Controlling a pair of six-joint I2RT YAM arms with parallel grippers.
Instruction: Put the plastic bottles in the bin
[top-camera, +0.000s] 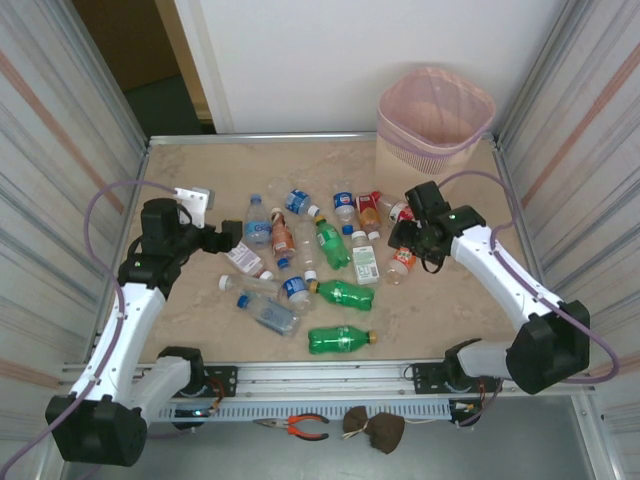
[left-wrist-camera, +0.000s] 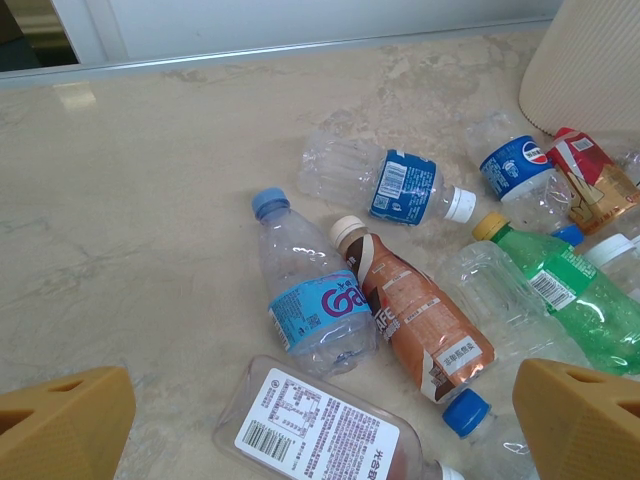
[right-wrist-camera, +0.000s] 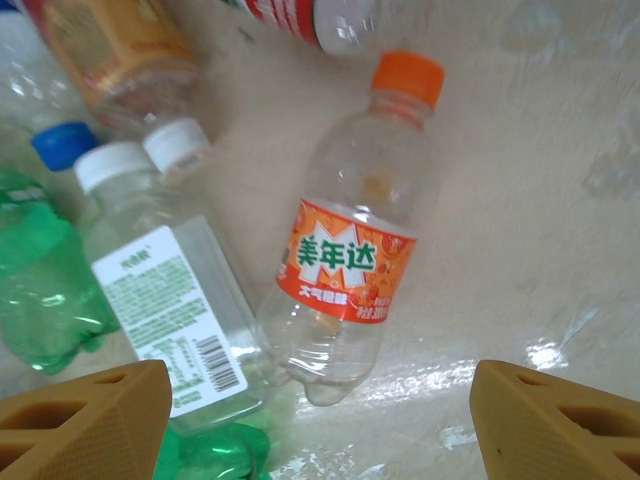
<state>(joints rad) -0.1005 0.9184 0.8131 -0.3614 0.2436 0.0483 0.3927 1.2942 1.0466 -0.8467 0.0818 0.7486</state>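
Note:
Several plastic bottles lie scattered across the middle of the table. The pale pink bin stands upright at the far right corner; its wall rises at the top right of the left wrist view. My left gripper is open at the pile's left edge. Between its fingers lies a flat clear bottle with a white label, with a blue-labelled bottle and a brown one beyond. My right gripper hangs open and empty over a clear orange-capped, orange-labelled bottle; its fingers straddle the bottle's base.
Corrugated walls close in on both sides of the table. A green bottle lies nearest the front edge. Bare tabletop stretches along the far left. Red-handled pliers and a brown lump rest on the rail below the front edge.

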